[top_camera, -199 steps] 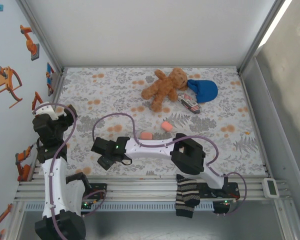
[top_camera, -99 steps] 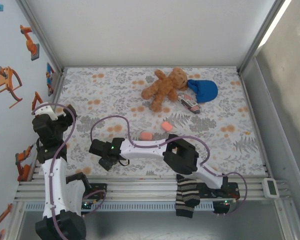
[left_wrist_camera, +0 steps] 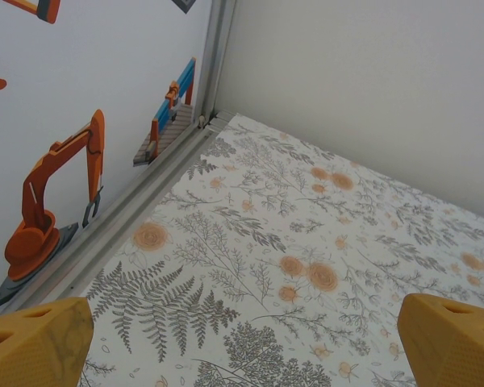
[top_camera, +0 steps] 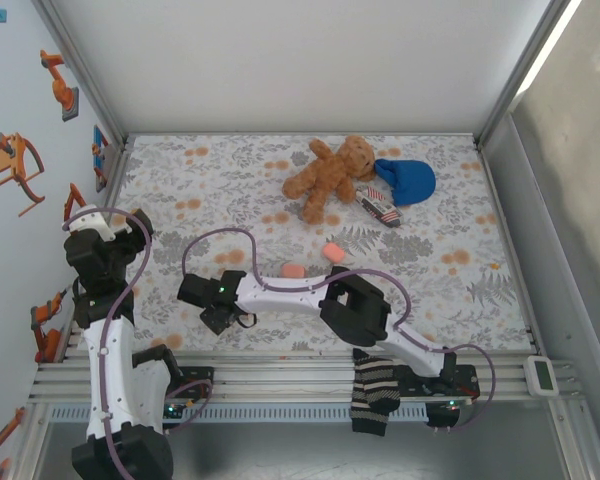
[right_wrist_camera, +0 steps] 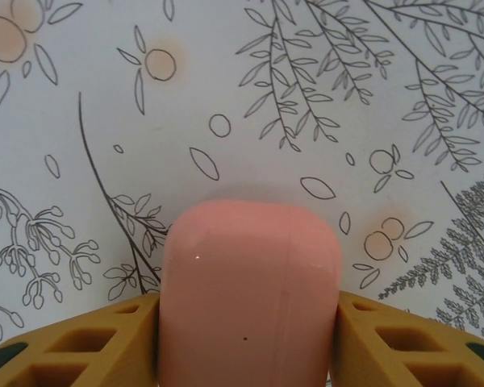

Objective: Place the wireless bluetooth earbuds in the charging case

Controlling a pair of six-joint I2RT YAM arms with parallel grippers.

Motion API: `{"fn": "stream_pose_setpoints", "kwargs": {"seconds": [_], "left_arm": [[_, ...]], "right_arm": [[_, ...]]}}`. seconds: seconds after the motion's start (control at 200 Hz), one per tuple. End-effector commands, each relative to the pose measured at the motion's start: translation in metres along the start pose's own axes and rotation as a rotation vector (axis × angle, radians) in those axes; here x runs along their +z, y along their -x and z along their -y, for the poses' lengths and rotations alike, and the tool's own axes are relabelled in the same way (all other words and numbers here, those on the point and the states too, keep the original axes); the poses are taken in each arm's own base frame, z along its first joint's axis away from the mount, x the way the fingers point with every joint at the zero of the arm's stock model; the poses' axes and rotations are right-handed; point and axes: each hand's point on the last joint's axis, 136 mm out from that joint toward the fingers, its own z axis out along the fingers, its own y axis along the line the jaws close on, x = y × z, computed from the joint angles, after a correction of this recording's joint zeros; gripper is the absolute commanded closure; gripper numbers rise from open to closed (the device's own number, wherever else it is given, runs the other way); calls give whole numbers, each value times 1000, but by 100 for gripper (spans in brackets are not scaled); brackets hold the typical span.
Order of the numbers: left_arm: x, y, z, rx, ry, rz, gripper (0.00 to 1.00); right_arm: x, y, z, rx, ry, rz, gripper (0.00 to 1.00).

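Observation:
A salmon-pink rounded charging case [right_wrist_camera: 250, 258] lies closed on the floral tablecloth, its lid seam running lengthwise. My right gripper [right_wrist_camera: 248, 322] is closing on it, a yellow finger [right_wrist_camera: 105, 339] at each side. From above, that gripper [top_camera: 216, 312] sits low over the near-left part of the table and covers the case. My left gripper [left_wrist_camera: 250, 347] is open wide above bare cloth near the left wall, with nothing between its yellow fingertips [left_wrist_camera: 40, 339]. The earbuds are out of view.
Two more pink cases [top_camera: 293, 270] [top_camera: 332, 252] lie mid-table beyond the right arm. A teddy bear [top_camera: 330, 175], a blue cap [top_camera: 408, 180] and a small striped item [top_camera: 380, 210] sit at the back. A striped sock [top_camera: 375, 392] hangs over the near rail.
The right arm has slid a little to the left, and its jaws are closing in on the case. The left arm has stayed put.

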Motion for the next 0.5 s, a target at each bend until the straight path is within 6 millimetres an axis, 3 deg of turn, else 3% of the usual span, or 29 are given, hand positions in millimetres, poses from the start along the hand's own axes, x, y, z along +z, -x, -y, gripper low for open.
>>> {"fn": "stream_pose_setpoints", "kwargs": {"seconds": [0.0,0.235,0.401,0.496], "left_arm": [[-2,4,2,-15,-17,25,4],[-4,6,2,-13,-17,33,4],[-2,6,7,-17,-41,27,4],[0,5,11,-20,-65,14,4]], "right_arm": [[9,-11,3,8,-21,-66,50],[-4,-5,6,4,-26,-23,56],[-31,10,11,-9,-10,113,58],[-58,21,20,-30,-17,217,58]]}}
